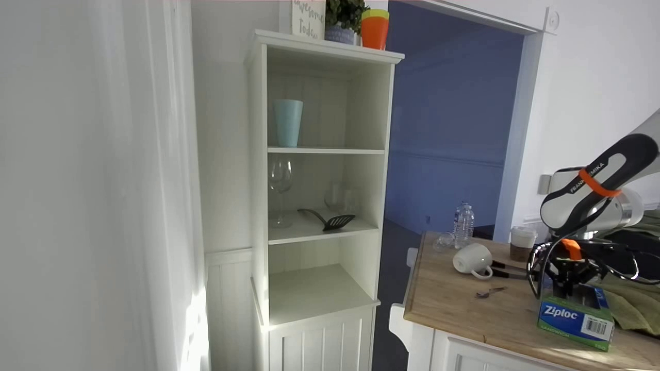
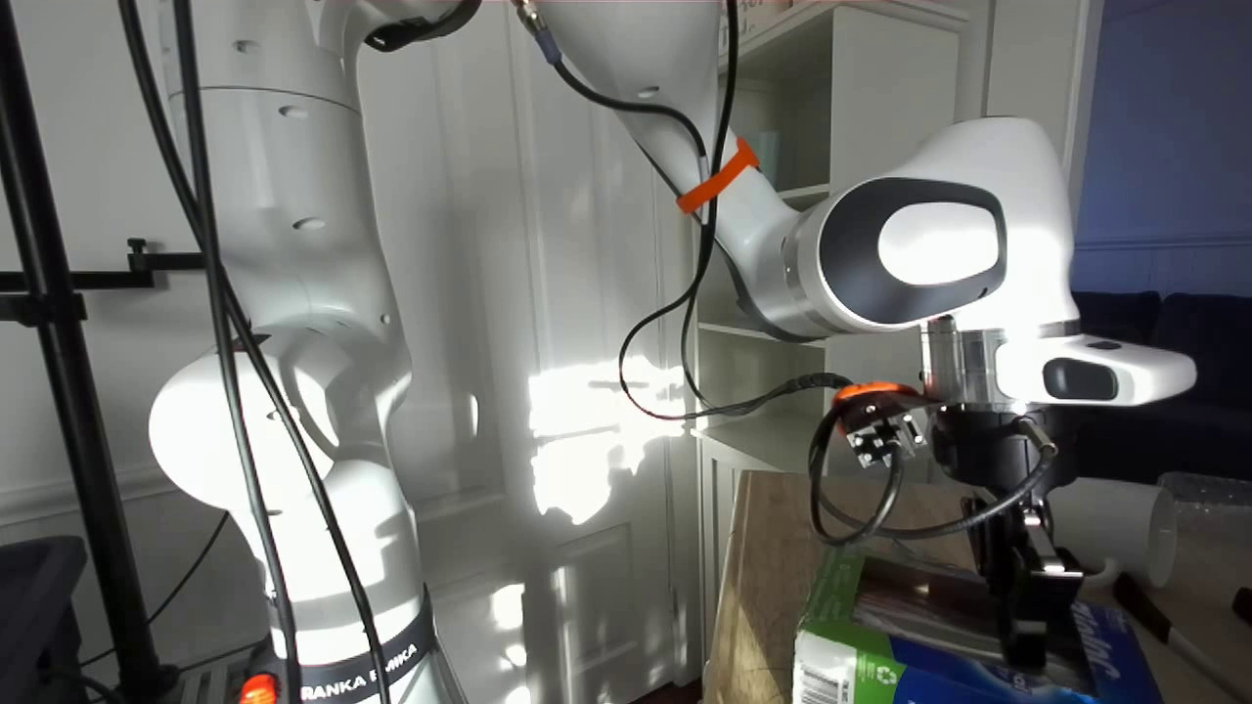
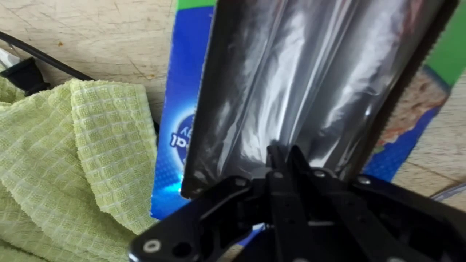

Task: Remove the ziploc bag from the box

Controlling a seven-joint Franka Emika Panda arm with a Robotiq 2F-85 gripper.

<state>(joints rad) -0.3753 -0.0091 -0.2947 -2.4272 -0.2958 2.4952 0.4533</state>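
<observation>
1. Far L, wrist view: green towel (image 3: 109,153) laid just beside box (image 3: 184,80).
2. Box, blue/green: set on tabletop (image 3: 109,47), opening up.
3. Ziploc bag (image 3: 291,72): seen in box, lying beneath gripper (image 3: 285,150) & well beyond it.
4. Gripper: pointed down at opening, nr one end; fingers (image 3: 282,196) held nearly together; whether bag is pinched can't be told.

Tool (image 3: 285,153) hides part of box (image 3: 178,72); grip on bag (image 3: 291,72) unclear. Box, towel (image 3: 113,145) cut off in wrist view; far sign (image 1: 308,20) cropped in an exterior view.
</observation>
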